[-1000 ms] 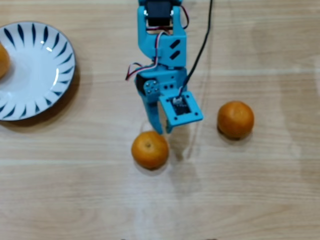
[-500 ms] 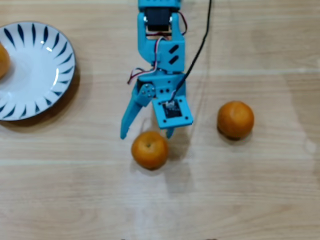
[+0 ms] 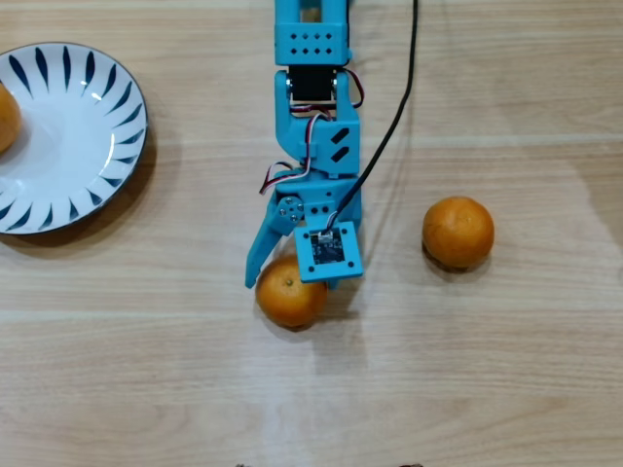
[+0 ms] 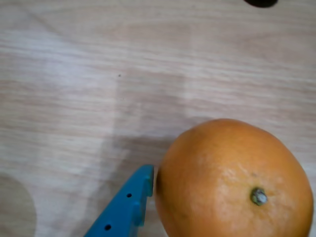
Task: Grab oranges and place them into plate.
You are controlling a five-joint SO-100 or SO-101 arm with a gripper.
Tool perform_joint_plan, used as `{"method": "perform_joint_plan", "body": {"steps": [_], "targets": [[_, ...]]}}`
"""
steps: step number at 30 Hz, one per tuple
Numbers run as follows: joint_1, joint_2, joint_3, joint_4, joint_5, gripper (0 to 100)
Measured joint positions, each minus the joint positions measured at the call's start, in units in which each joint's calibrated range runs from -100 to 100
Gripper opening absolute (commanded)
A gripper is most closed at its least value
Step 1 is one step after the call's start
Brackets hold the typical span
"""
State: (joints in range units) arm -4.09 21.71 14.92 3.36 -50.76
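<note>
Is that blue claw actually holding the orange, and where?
Cannot be told: the gripper straddles the orange, one finger beside its flank, the other hidden.

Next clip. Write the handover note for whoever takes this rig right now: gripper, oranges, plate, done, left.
Gripper: open, lowered around the middle orange; one blue finger sits beside it in the wrist view, with no grip confirmed.
Plate: upper left in the overhead view, with one orange on it at the frame edge.
Right orange: on the table, untouched.
Done: one placed. Left: two.
</note>
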Motion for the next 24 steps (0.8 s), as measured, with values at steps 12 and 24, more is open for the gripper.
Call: {"method": "perform_joint_plan", "body": {"steps": [12,24], "targets": [[0.0,5.92,0.09,-9.73,-0.1,35],[0.68,7.36,0.09,-13.87,-0.1,23]]}}
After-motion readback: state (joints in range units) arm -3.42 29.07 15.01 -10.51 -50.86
